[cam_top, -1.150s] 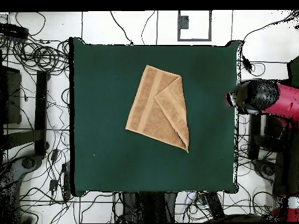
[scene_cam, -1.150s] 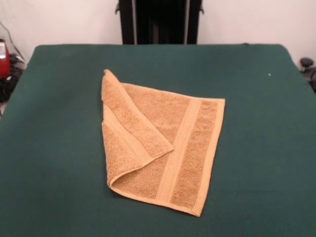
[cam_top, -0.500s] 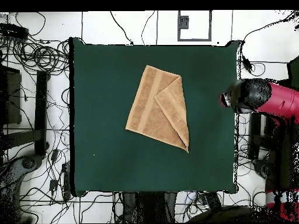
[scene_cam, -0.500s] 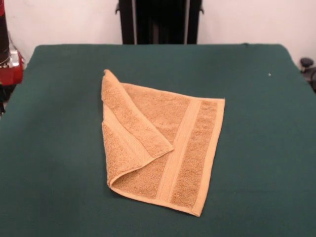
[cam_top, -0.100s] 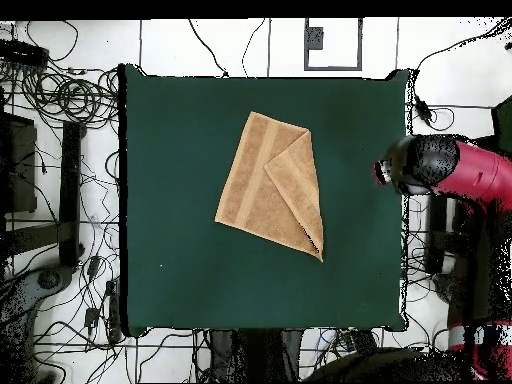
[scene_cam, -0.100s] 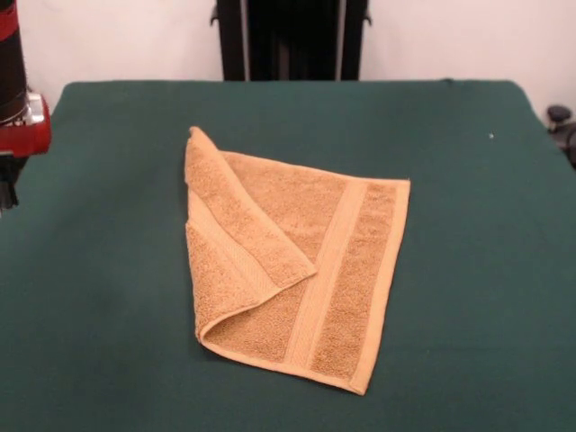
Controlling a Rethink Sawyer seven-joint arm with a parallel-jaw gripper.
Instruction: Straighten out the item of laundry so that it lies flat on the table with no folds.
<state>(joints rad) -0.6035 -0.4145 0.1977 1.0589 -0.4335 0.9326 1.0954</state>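
1. Towel [scene_cam, -0.100s: 297,265] near the middle of the table [scene_cam, -0.100s: 468,180], golden-tan, not flat — one corner folded over onto the rest as a long triangular flap.
2. In the front view, flap on the left side, its tip reaching a pale band; fold edge running from the far pointed corner down to the near left corner.
3. Looped terry pile, with a smoother, paler woven band parallel to the right edge; outline four-sided and skewed.
4. Table covered in dark green felt-like cloth, rectangular, much larger than the towel [cam_top, -0.100s: 272,185].
5. Arm [cam_top, -0.100s: 455,170] red and black, at the table's side edge — well apart from the towel, not touching it.
6. Gripper hidden under the arm's black end; spread or pressed together, cannot tell.
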